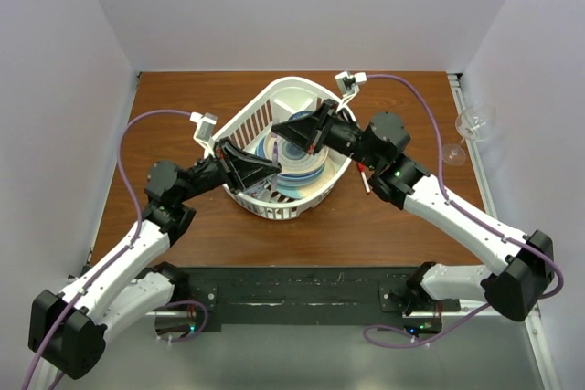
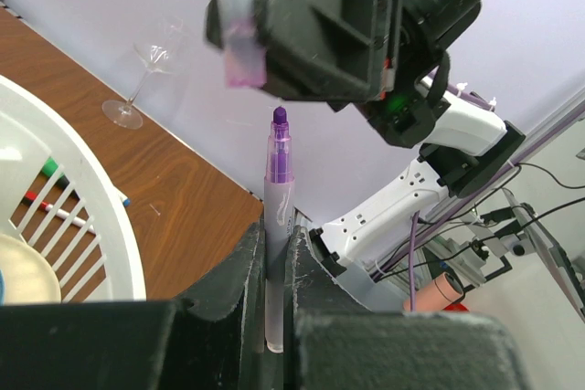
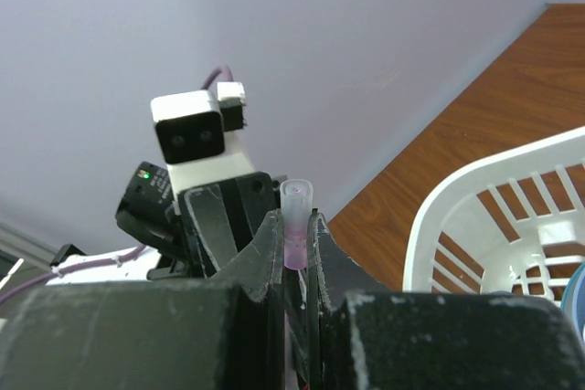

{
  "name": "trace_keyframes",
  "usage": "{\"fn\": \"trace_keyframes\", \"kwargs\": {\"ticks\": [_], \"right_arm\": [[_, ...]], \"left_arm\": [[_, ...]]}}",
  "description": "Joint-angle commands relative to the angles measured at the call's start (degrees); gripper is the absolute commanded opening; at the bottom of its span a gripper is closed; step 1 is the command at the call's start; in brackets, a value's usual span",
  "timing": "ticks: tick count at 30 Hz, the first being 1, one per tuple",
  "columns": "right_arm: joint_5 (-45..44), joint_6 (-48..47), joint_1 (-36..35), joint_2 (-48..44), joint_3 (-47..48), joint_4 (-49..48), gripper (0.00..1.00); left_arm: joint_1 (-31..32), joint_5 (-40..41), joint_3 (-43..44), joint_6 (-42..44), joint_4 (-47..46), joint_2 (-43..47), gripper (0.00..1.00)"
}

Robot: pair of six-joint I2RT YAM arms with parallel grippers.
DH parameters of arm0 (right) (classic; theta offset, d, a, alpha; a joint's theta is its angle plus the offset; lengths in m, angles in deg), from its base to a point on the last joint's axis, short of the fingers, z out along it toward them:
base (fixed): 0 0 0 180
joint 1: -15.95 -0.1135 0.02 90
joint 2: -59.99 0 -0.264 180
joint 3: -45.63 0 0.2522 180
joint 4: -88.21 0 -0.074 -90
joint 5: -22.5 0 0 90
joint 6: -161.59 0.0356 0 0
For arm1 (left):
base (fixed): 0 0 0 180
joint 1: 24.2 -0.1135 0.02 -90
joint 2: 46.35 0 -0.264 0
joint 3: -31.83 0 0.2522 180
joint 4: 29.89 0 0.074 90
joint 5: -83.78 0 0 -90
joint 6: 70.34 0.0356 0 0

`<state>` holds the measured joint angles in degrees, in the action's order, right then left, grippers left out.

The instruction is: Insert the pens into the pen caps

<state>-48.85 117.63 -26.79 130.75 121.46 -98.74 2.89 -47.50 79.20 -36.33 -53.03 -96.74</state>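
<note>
Left jaws pinching purple pen (image 2: 279,180), tip protruding, right jaws pinching clear cap (image 3: 295,212)

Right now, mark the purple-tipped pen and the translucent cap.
purple-tipped clear plastic pen (image 2: 279,212): left wrist view, mid barrel.
translucent purple-tinted plastic cap (image 3: 295,221): right wrist view, mid body.

Uncapped purple-tipped pen (image 2: 277,212) upright, translucent cap (image 3: 295,216) near its tip
</note>
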Motion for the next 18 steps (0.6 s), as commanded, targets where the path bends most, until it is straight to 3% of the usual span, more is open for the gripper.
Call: {"fn": "trace_keyframes", "kwargs": {"ticks": [1,18], "right_arm": [[-1.43,-2.98,-0.32,-1.68,4.30,1.37,0.00],[0.51,-3.15,-1.47,-2.73,1.22,4.00,0.00]], "left_arm": [[0.15,1.02,-1.17,0.00,-1.24,1.43,0.00],[0.15,1.64,-0.82,0.44,-2.38,0.73,0.00]]}}
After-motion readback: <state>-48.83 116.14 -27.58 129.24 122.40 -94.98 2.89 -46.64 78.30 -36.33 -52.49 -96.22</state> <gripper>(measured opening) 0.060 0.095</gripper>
